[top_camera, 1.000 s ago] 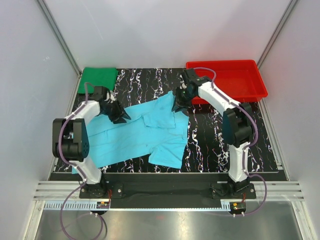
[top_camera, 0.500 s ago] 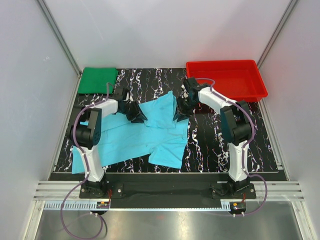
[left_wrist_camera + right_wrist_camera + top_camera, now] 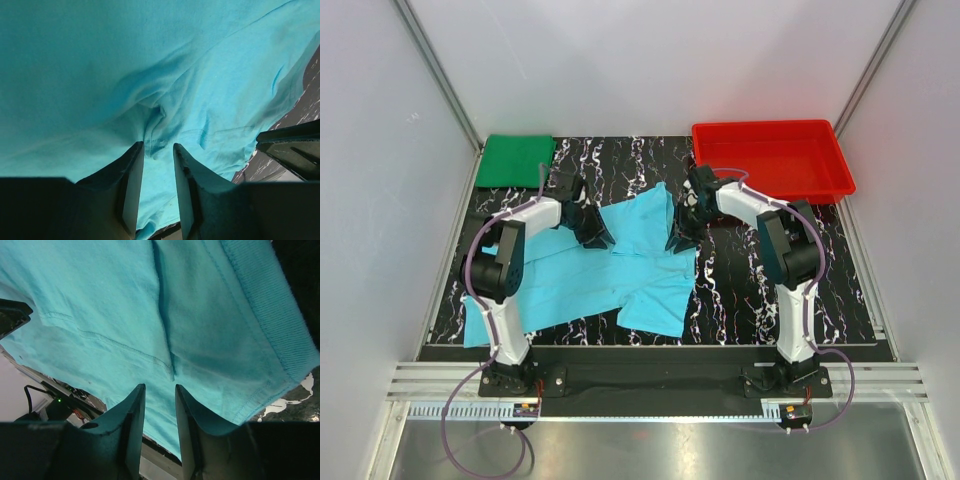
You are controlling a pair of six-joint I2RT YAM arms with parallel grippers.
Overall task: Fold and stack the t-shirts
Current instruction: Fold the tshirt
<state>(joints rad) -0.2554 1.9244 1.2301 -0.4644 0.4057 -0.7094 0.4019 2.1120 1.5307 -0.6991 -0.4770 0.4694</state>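
Note:
The light cyan-blue t-shirt (image 3: 580,285) lies spread and partly folded on the black marbled table, and it fills the left wrist view (image 3: 100,60) and the right wrist view (image 3: 100,290). My left gripper (image 3: 597,237) sits at the shirt's upper middle. Its jaws stand narrowly apart with puckered cloth between them (image 3: 159,145). My right gripper (image 3: 677,240) is at the shirt's upper right edge, its jaws narrow with cyan cloth between them (image 3: 160,386). The dark green t-shirt (image 3: 516,158) lies folded at the back left corner.
A red plastic tray (image 3: 770,128) stands at the back right, just behind my right arm. White walls enclose the table. The shirt's ribbed hem (image 3: 270,315) lies over the marbled table surface (image 3: 750,270) to the right.
My left gripper has moved right across the shirt, from its left part to its upper middle. My right gripper has come slightly nearer along the shirt's right edge. Little moved in the last half second.

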